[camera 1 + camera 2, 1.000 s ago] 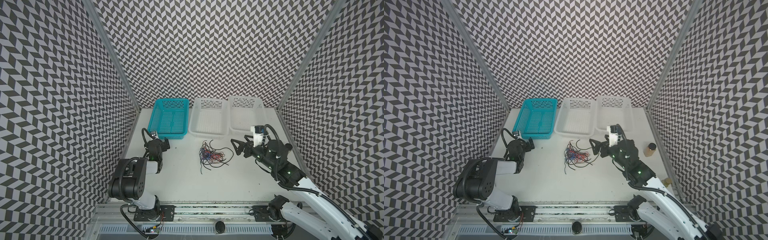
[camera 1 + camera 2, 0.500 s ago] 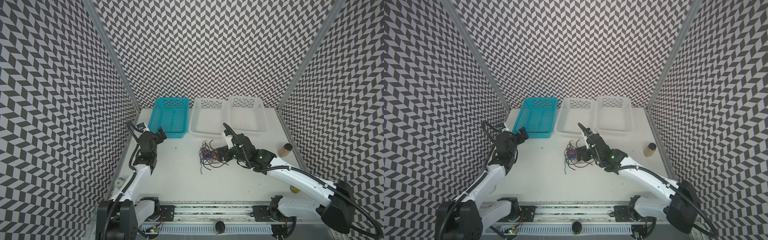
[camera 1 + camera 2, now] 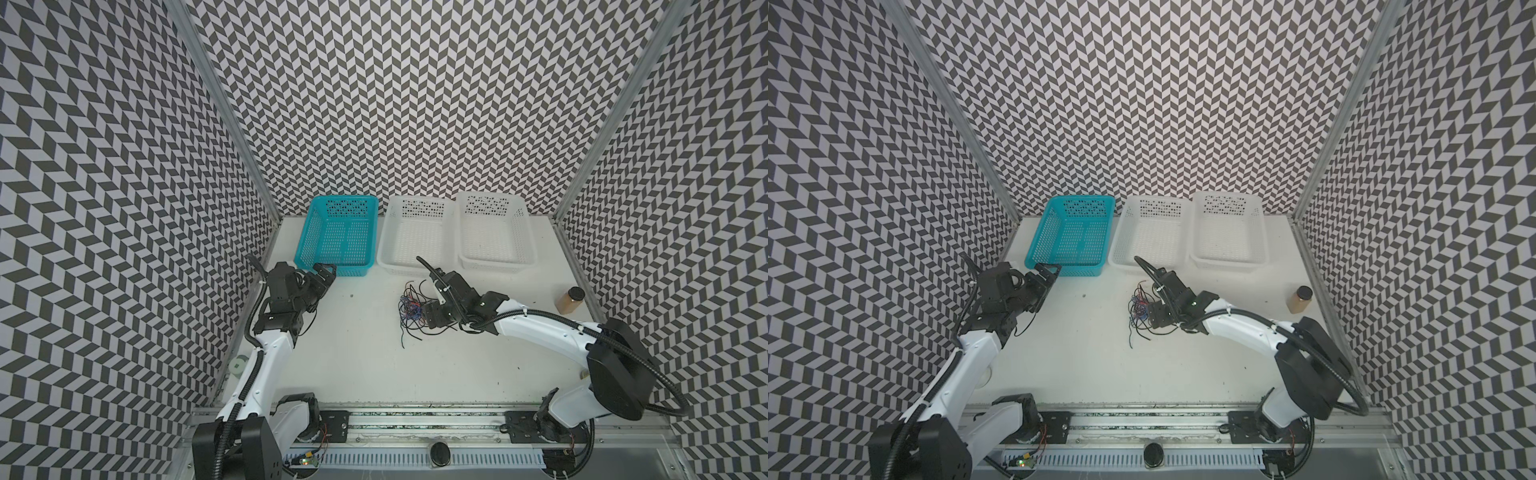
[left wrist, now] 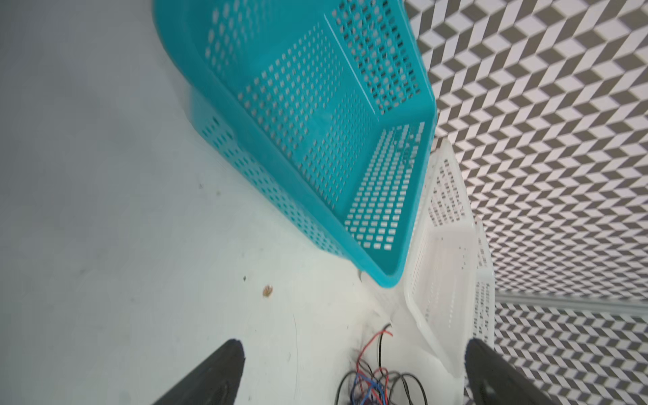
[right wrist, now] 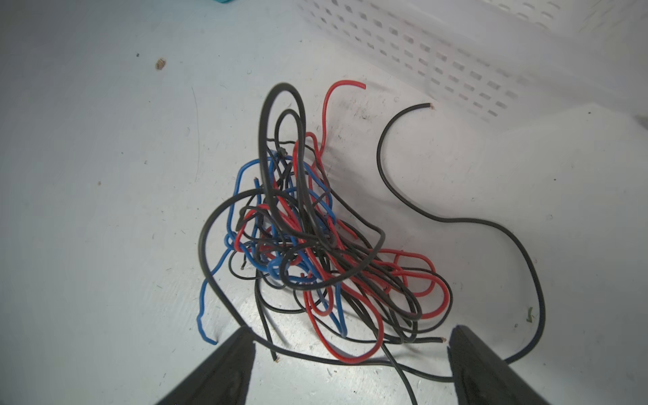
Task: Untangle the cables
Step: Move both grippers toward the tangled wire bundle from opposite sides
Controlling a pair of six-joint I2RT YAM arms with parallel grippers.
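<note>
The cables [image 5: 308,245] are black, red and blue. The left basket [image 3: 345,206] is teal; the middle basket [image 3: 419,206] and the right basket [image 3: 487,203] are white, and all 3 are patterned with small holes. The table [image 3: 365,353] is white with dark specks. The walls [image 3: 415,104] carry a dark-grey-and-white chevron pattern. The jar [image 3: 570,305] is amber-brown with a black lid.

Cables [image 3: 409,306] partly out of sight beneath the right pincer [image 3: 425,319] in both top views.

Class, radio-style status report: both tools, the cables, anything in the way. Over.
Left tool open, beside teal basket. Right tool open, low over the cables, nothing gripped. Cables in one tangle. White basket close behind.
</note>
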